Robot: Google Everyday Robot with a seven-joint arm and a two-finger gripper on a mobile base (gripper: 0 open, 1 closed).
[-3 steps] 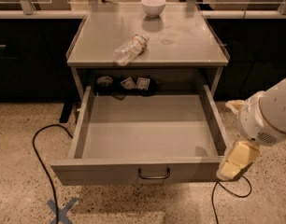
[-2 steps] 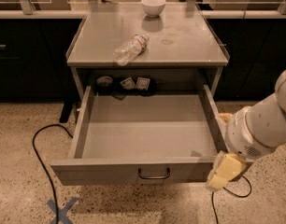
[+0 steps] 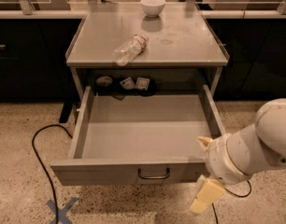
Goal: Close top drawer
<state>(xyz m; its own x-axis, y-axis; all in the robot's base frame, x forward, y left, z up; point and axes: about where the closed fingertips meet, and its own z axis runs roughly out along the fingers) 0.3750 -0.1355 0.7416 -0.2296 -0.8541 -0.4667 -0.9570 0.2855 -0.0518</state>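
The top drawer point(image 3: 110, 171) of the grey metal cabinet is pulled far out toward me, and its grey floor is bare. Its tall front panel has a small dark wire handle point(image 3: 153, 174) at the centre. My gripper point(image 3: 206, 196) hangs low at the lower right, just in front of and below the right end of the drawer's front panel. The white arm point(image 3: 255, 148) behind it covers the drawer's front right corner.
A clear plastic bottle point(image 3: 130, 48) lies on the cabinet top point(image 3: 185, 41), and a white bowl point(image 3: 152, 6) stands at its back edge. Small items point(image 3: 133, 84) sit in the dark recess behind the drawer. A black cable point(image 3: 40, 143) and a blue tape cross point(image 3: 61, 209) lie on the floor at left. Dark counters flank the cabinet.
My arm and gripper have moved left and down, from beside the drawer's right wall to the right end of its front panel. The drawer has not moved.
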